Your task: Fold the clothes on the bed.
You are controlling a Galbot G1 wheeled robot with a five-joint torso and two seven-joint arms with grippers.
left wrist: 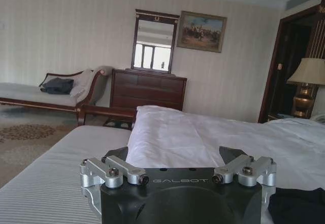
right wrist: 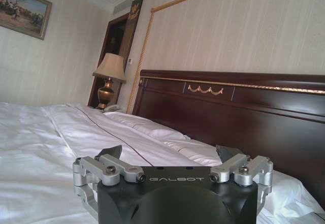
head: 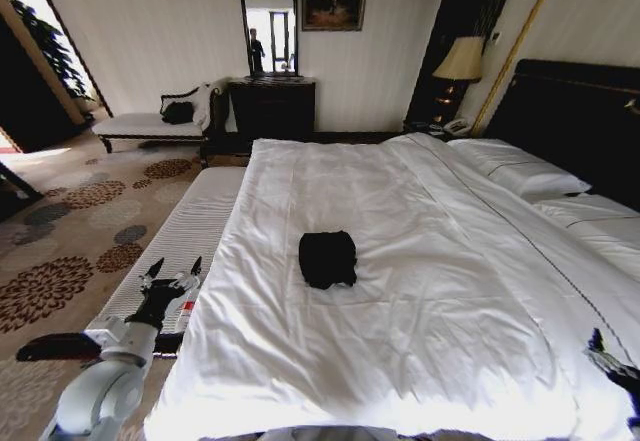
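Clothes (head: 327,258) lie bunched mid-bed (head: 480,361), duvet bare around; left pincer (head: 172,273) wide, right pincer (right wrist: 171,155) wide.

Matt black cloth T-shirt (head: 327,259); smooth white cotton duvet (head: 420,291); glossy dark wood headboard (right wrist: 228,112).

One black T-shirt (head: 327,258), one bed (head: 420,261), two pillows (head: 525,173).

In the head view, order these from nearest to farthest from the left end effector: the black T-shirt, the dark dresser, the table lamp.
From the left end effector:
1. Black T-shirt, folded on the duvet at bed centre.
2. Dark dresser, against the far wall under the mirror.
3. Table lamp, far corner beside the headboard.
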